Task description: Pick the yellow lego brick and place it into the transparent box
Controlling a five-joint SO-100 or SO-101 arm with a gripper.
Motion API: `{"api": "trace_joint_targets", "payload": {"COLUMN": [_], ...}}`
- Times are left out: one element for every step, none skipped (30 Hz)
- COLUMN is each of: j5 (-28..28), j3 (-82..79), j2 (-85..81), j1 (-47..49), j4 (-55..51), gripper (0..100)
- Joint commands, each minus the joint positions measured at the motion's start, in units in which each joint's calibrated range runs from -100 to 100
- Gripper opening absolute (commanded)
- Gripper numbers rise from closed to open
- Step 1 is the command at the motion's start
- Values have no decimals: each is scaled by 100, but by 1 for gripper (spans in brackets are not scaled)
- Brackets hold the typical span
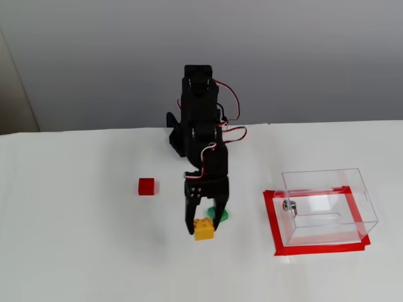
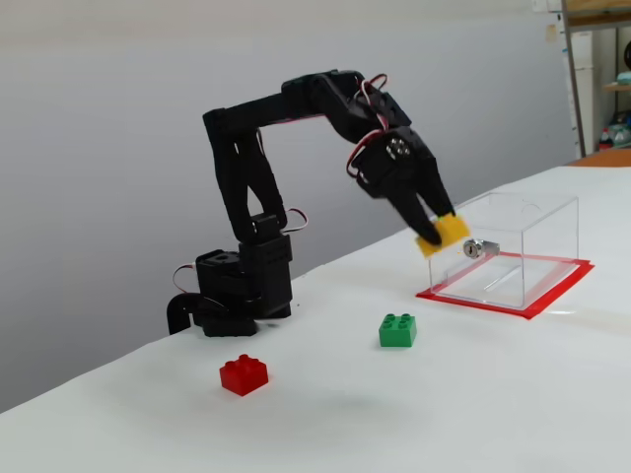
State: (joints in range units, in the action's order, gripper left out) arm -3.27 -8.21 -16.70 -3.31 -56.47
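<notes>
Black and two-fingered, my tool [image 2: 439, 235] is clamped on the small yellow-orange plastic brick [image 2: 443, 235], its fingers [image 2: 419, 205] pinching the brick from both sides. From the side fixed view I see the brick carried well above the white tabletop [image 2: 513, 394], tilted, in the air just left of the clear plastic rectangular box [image 2: 513, 246] and about level with the box's upper half. It is outside the box walls. From the higher fixed view the tool [image 1: 203, 230] points down toward the camera with the yellow brick [image 1: 203, 229] at its tip, to the left of the transparent box [image 1: 327, 204].

The black arm [image 2: 266, 128] reaches up from its base [image 2: 232, 291] and bends forward over the tabletop, with red and white wires looping along its joints.

Below the tool, the small green studded brick [image 2: 397, 330] rests on the tabletop; in the higher view only a sliver of it [image 1: 223, 215] shows behind the fingers. A small red studded brick [image 2: 244, 374] sits farther left, well apart from the arm, also seen from above [image 1: 146, 186].

The box stands on a frame of red tape [image 1: 271, 217], with a small metal fitting [image 2: 477, 247] on its near left wall. A plain grey wall [image 1: 302, 56] backs everything.
</notes>
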Motion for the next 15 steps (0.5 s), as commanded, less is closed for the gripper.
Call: {"api": "trace_joint_targets", "payload": {"j5": [-7, -2, -2, -2, -2, -2, -2, -12, -12, -17, -7, -2, -2, 4, 4], "j3": [197, 197, 197, 197, 197, 197, 197, 197, 197, 161, 152, 143, 134, 134, 179], "j2": [-820, -914, -998, -1075, -1109, -1117, -1117, -1117, -1109, -1100, -1092, -1066, -1007, -922, -820], "j1": [1141, 1414, 1762, 2124, 2464, 2790, 3115, 3448, 3766, 4054, 4313, 4542, 4749, 4956, 5163], "j4": [-19, -19, -19, -10, -1, -1, -1, 7, 42, 77, 77, 86, 86, 86, 86], "gripper": [15, 16, 16, 16, 16, 16, 16, 16, 15, 15, 15, 15, 16, 16, 16]}}
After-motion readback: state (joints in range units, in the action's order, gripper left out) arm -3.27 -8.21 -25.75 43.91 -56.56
